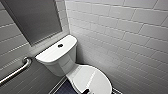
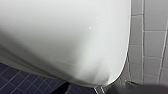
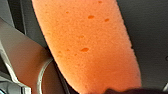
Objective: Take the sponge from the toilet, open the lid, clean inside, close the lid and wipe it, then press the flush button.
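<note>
The white toilet (image 1: 58, 53) stands in a tiled corner, with the dark round flush button (image 1: 60, 45) in the middle of its tank top. The oval lid (image 1: 91, 77) lies shut over the bowl. A small dark piece of an arm (image 1: 86, 91) shows at the lid's near edge. The left wrist view looks closely at the toilet's smooth white curved surface (image 2: 65, 37), and my left gripper is open and holds nothing. The orange-red porous sponge (image 3: 90, 45) looms large in the right wrist view, with my right gripper shut on it.
A metal grab bar (image 1: 15, 71) runs along the left wall under a dark grey panel (image 1: 35, 17). White tiled wall (image 1: 125, 37) closes in on the right of the toilet. Dark blue floor tiles (image 2: 15, 80) lie beside the bowl.
</note>
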Robot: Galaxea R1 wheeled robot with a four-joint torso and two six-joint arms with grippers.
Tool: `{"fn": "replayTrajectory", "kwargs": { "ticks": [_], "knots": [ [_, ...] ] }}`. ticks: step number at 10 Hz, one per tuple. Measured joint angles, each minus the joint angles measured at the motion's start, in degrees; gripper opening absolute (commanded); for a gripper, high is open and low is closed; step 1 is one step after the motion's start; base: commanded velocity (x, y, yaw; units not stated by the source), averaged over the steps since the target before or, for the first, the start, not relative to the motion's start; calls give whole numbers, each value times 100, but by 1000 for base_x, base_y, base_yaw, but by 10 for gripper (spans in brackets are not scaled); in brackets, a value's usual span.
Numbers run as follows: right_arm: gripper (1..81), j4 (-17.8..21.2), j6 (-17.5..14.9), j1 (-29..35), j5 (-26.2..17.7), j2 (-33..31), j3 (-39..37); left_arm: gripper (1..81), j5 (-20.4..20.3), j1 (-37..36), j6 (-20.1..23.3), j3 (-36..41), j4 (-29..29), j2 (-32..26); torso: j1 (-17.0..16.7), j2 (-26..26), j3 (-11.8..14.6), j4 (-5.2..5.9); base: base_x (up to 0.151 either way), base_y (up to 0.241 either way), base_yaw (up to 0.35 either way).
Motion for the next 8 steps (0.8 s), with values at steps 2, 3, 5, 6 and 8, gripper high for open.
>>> {"fn": "replayTrajectory", "kwargs": {
  "ticks": [2, 3, 5, 6, 8],
  "knots": [
    [10, 0, 0, 0, 0, 0, -10, 811, -74, 2, -229, 16, -35, -17, 0, 0, 0, 0, 0, 0, 0],
    [10, 0, 0, 2, -2, 0, -10, 811, -83, 2, -260, 33, -41, -28, 0, 0, 0, 0, 0, 0, 0],
    [10, 0, 0, 2, -2, 0, -10, 811, -111, 2, -433, 33, -44, -26, 0, 0, 0, 0, 0, 0, 0],
    [10, 0, 0, 2, -5, 0, -10, 811, -127, 2, -529, 33, -44, -22, 0, 0, 0, 2, 0, 0, 0],
    [10, 0, 0, 5, -13, 2, -7, 811, -150, 2, -557, 30, -44, 52, 0, 0, 0, 0, 0, 0, 0]
  ]
}}
